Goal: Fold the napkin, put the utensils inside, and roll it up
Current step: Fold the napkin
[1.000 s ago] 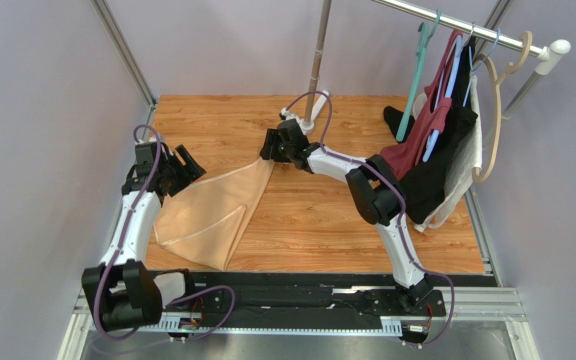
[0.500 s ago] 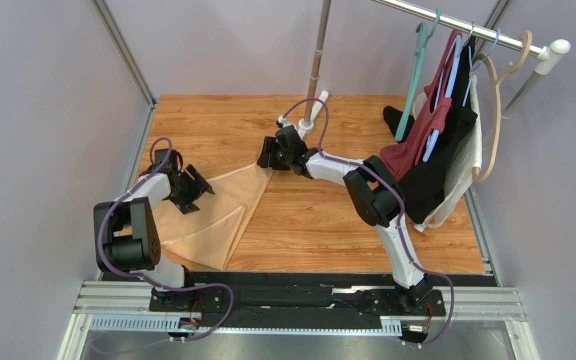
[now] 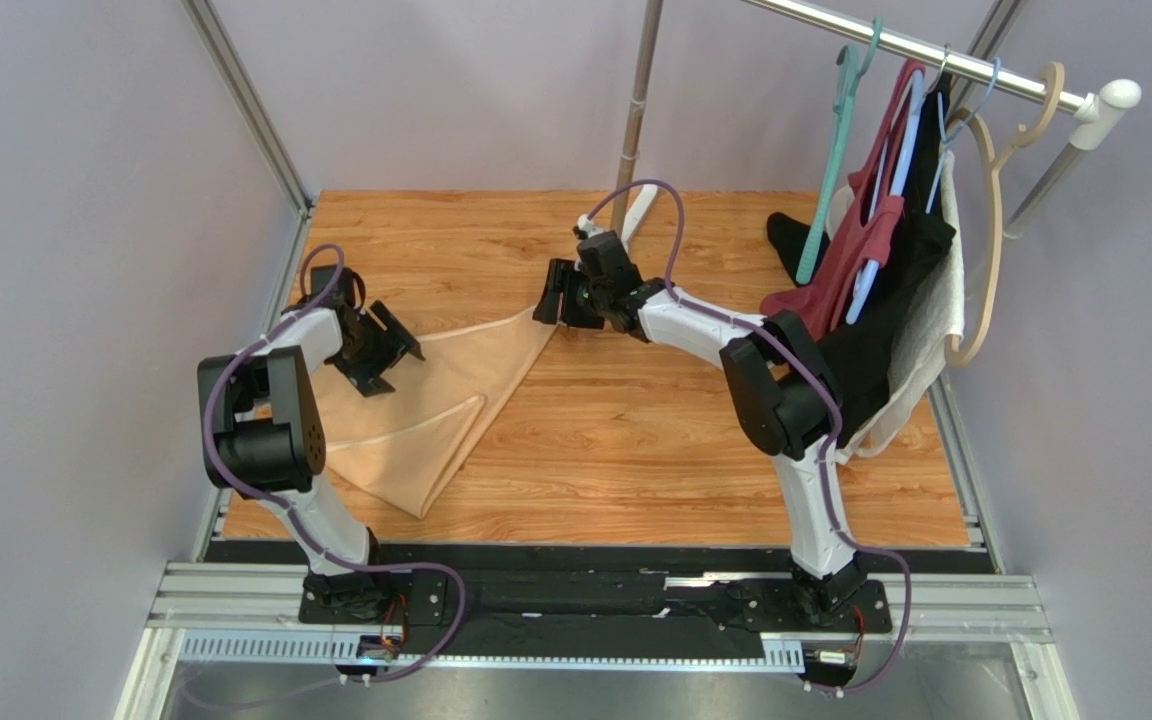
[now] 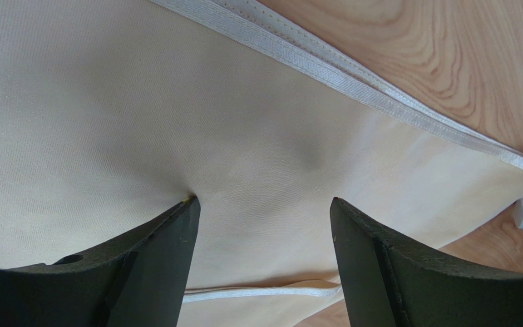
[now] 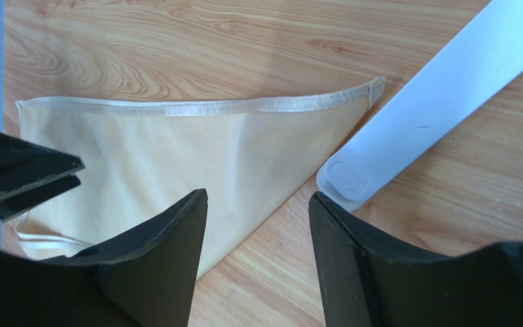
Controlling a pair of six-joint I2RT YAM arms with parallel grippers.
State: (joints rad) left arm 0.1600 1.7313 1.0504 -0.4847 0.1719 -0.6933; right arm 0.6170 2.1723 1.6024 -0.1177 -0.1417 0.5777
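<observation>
The peach-tan napkin [image 3: 447,393] lies folded into a rough triangle on the left of the wooden table, its white hem showing. My left gripper [image 3: 376,348] hovers open over the napkin's left part. In the left wrist view the napkin [image 4: 244,122] fills the frame, the left gripper [image 4: 264,201] is spread wide, and one fingertip [image 4: 188,204] dents the fabric. My right gripper [image 3: 557,294] stands open just beyond the napkin's far right corner. In the right wrist view the right gripper [image 5: 257,197] is over the cloth edge and bare wood, holding nothing. The utensils are out of view.
A metal pole [image 3: 635,105] rises at the back centre, its long white foot [image 5: 435,102] lying right beside the napkin corner [image 5: 375,87]. Dark red, black and white garments [image 3: 875,300] hang on a rack at the back right. A wall runs close along the table's left side.
My left arm has lowered its gripper over the napkin. The napkin's near tip has slid up and left. The right gripper has shifted slightly right.
</observation>
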